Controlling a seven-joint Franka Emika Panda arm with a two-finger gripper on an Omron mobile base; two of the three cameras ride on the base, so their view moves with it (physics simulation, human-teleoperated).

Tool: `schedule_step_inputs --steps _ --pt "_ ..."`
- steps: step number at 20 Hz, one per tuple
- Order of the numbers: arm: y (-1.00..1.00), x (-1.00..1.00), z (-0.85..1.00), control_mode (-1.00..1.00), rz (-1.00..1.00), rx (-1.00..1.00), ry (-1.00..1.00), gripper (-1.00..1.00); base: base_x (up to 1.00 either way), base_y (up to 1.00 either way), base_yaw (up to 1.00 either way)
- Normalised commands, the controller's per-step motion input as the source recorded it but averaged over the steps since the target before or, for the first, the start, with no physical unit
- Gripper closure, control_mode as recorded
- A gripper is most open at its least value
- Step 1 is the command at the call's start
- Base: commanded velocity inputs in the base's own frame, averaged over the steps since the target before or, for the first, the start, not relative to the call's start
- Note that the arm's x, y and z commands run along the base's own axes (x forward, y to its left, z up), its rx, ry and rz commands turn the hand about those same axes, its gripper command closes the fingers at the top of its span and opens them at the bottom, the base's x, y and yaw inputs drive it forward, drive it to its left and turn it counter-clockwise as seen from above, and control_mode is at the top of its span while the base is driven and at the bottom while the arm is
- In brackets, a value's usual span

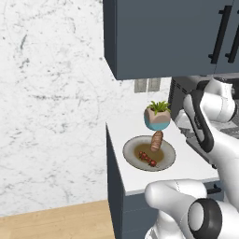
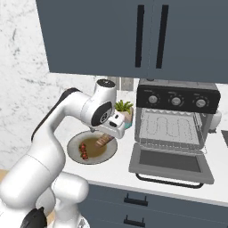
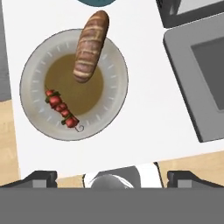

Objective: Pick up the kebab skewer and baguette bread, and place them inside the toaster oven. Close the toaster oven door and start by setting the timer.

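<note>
A grey plate (image 3: 114,94) near the counter's left end holds both foods. The kebab skewer (image 3: 61,109), strung with red chunks, lies on the plate's side nearer the counter's front edge. The tan baguette bread (image 3: 91,46) lies across the plate with one end over the rim towards the wall. My gripper (image 3: 111,177) hangs open above the plate, fingertips (image 3: 39,177) wide apart and holding nothing. In the right base view the gripper (image 2: 107,132) partly covers the baguette (image 2: 103,140). The toaster oven (image 2: 178,100) stands to the right, its door (image 2: 169,162) dropped flat open.
A teal pot with a green plant (image 1: 157,116) stands just behind the plate by the wall. Dark blue cabinets (image 2: 133,35) hang overhead. The counter ends just left of the plate, with wooden floor (image 1: 56,221) below. A wire rack (image 2: 167,127) sits inside the oven.
</note>
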Motion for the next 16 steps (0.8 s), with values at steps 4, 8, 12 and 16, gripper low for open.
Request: schedule_step_inputs --steps 4,8,12,16 --pt "0.36 0.38 -0.24 -1.0 0.04 0.01 0.01 -1.0 0.0 0.0 0.0" --pt "0.23 0.04 -0.18 -1.0 0.0 0.0 0.0 -1.0 0.0 0.0 0.0" --pt "0.34 0.27 -0.17 -1.0 0.0 0.0 0.0 -1.0 0.0 0.0 0.0" --pt "0.17 0.36 -0.17 -1.0 0.0 0.0 0.0 -1.0 0.0 0.0 0.0"
